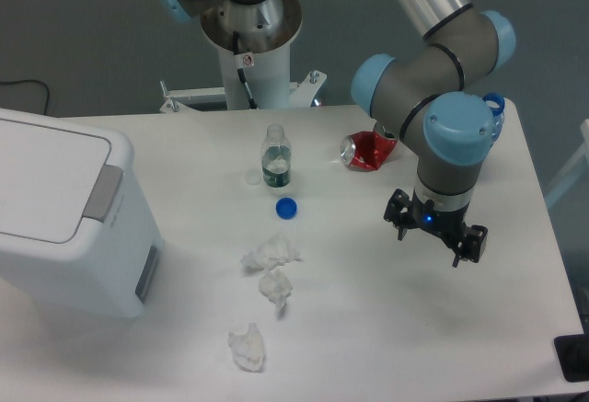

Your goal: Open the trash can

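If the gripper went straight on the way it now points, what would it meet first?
The gripper seems to point downward, so probably bare table. Nothing visible lies beneath it, though depth is unclear.

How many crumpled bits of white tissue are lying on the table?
3, in a line between bin and arm: one below the blue cap, one mid-line, one nearest the front edge.

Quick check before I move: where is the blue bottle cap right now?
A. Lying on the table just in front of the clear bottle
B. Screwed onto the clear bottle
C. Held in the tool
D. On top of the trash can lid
A. The blue bottle cap lies loose on the table, just on the camera side of the upright clear bottle, whose neck is bare. It is well clear of the trash can and the tool.
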`<state>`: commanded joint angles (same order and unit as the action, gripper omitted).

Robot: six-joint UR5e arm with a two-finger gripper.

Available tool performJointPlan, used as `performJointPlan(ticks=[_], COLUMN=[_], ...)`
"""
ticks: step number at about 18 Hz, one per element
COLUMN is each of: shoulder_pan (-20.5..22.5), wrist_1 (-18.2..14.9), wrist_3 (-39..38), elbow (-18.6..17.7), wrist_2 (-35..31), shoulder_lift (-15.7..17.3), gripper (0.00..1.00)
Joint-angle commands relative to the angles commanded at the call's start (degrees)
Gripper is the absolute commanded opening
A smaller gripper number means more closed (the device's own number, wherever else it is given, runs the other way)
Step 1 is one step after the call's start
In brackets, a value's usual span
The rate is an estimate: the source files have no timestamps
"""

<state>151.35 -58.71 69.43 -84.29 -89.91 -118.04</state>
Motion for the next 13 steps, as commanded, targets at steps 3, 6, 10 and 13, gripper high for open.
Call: performJointPlan(ticks=[3, 6, 10, 13], shoulder_pan=[0.0, 0.0, -0.1, -0.1], wrist_1=[0.1, 0.0, 0.2, 0.1], wrist_3=[0.1, 0.3, 0.3, 0.0], elbow=[0.0, 0.0, -0.3, -1.1], wrist_2=[0.0, 0.0, 0.0, -0.2], shoulder_lift=[0.0, 0.1, 0.2, 0.8], gripper=[1.0, 1.0, 1.0, 1.0])
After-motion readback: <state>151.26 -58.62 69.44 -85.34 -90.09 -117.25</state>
